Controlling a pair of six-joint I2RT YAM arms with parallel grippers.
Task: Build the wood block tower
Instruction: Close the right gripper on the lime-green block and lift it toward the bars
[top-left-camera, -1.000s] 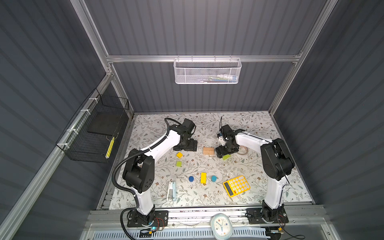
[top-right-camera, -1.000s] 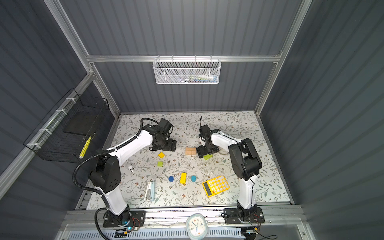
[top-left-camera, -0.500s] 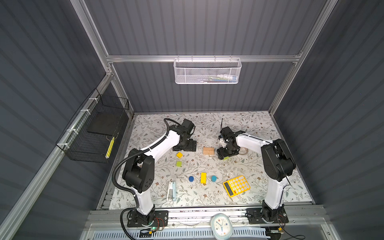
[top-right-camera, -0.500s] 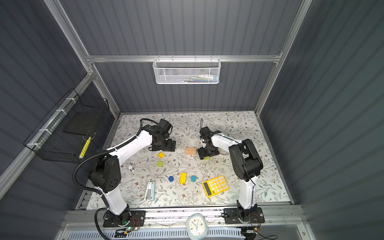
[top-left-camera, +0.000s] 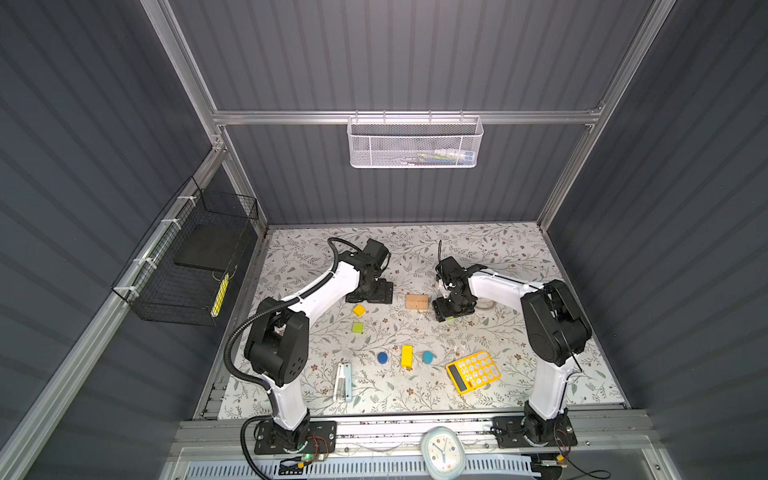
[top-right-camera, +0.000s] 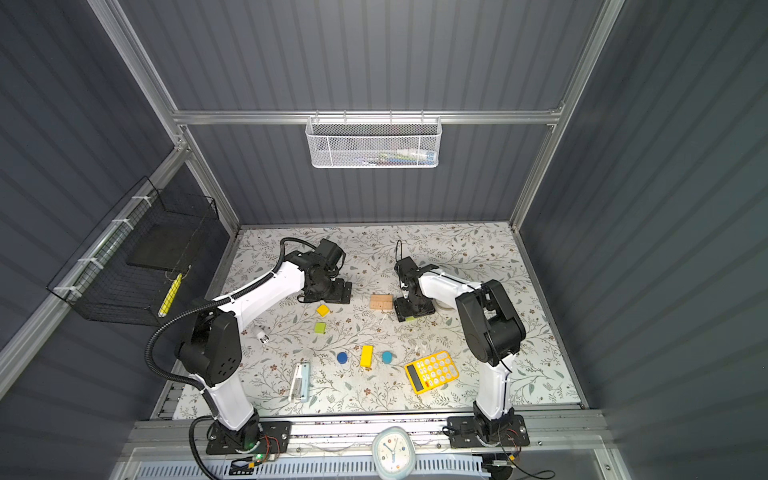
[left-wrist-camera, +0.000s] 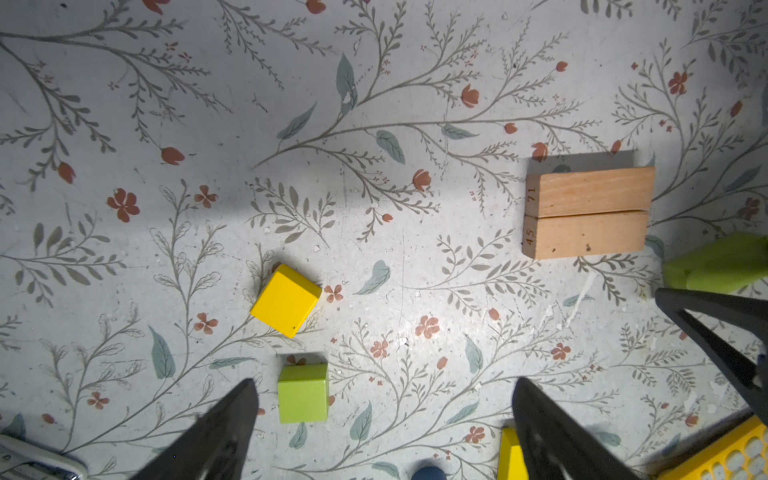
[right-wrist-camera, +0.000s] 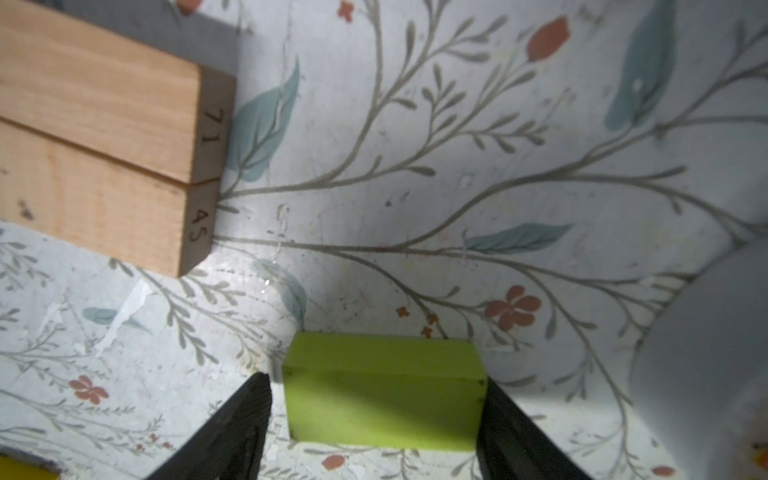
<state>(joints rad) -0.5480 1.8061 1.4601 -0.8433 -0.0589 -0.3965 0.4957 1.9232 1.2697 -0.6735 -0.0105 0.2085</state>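
Note:
Two tan wooden bars (top-left-camera: 417, 301) (left-wrist-camera: 588, 212) (right-wrist-camera: 95, 137) lie side by side mid-mat. Just right of them a lime-green bar (right-wrist-camera: 382, 399) (top-left-camera: 449, 318) rests on the mat between the fingers of my right gripper (right-wrist-camera: 374, 388) (top-left-camera: 451, 313). One finger touches it; a thin gap shows at the other. My left gripper (left-wrist-camera: 384, 386) (top-left-camera: 370, 297) hangs open and empty over the mat beside a yellow cube (top-left-camera: 359, 310) (left-wrist-camera: 286, 300) and a lime-green cube (top-left-camera: 358, 328) (left-wrist-camera: 303, 392). Nearer the front a yellow bar (top-left-camera: 407, 356) lies between two blue cylinders (top-left-camera: 382, 357) (top-left-camera: 427, 356).
A yellow calculator (top-left-camera: 473, 371) lies front right. A clear tape roll (top-left-camera: 484, 305) sits just right of the right gripper. A white stapler-like item (top-left-camera: 343, 381) lies front left, and a clock (top-left-camera: 442, 453) stands on the front rail. A black wire basket (top-left-camera: 195, 266) hangs on the left wall.
My right gripper has come down over the lime-green bar and its jaws have narrowed around it. The left arm has not moved.

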